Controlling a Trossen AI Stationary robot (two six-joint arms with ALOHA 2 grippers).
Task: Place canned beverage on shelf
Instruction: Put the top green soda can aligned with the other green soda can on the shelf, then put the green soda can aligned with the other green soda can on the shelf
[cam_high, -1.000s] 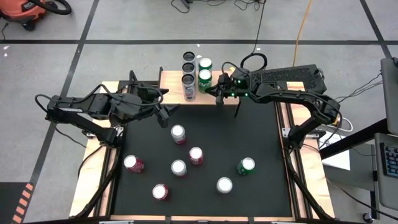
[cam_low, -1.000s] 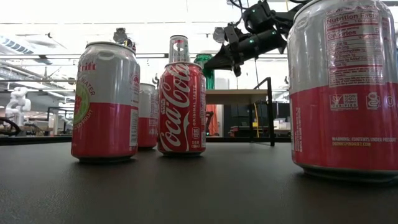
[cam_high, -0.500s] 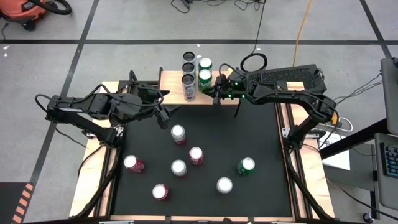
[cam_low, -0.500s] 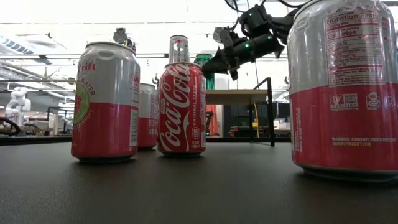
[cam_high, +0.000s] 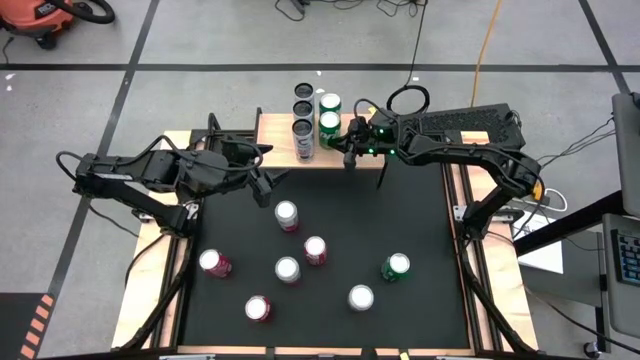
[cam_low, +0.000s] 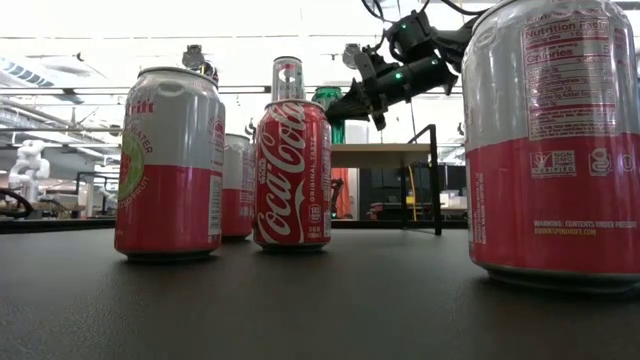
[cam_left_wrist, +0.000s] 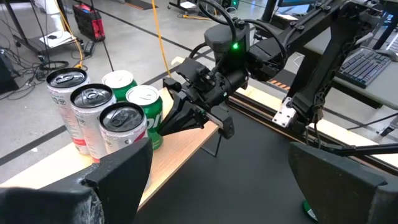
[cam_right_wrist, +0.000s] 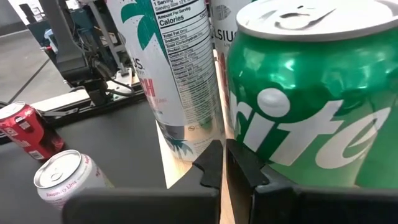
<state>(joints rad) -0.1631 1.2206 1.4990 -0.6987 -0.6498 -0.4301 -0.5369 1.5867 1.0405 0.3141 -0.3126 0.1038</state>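
The shelf (cam_high: 280, 140) stands at the table's far edge with three tall silver cans (cam_high: 302, 110) and two green cans (cam_high: 329, 112) upright on it. My right gripper (cam_high: 345, 142), shut, reaches level from the table's right. Its tips (cam_left_wrist: 165, 129) are at the lower side of the nearer green can (cam_right_wrist: 298, 112), beside a tall white can (cam_right_wrist: 180, 68). My left gripper (cam_high: 265, 185) hangs open above the table's far left and holds nothing. Several more cans stand on the black mat (cam_high: 420, 220). My right gripper has its shut fingertips (cam_right_wrist: 214, 163) low against the side of the nearer green can (cam_left_wrist: 149, 121), coming level from the table's right. I cannot tell whether they touch the can. The can stands upright on the shelf board (cam_left_wrist: 180, 149).
Loose cans stand upright on the mat: red and pink ones (cam_high: 287, 214), (cam_high: 315, 249), (cam_high: 214, 263), (cam_high: 258, 308), silver-topped ones (cam_high: 287, 268), (cam_high: 361, 297) and a green one (cam_high: 396, 266). Wooden strips (cam_high: 455, 230) run along the table's sides.
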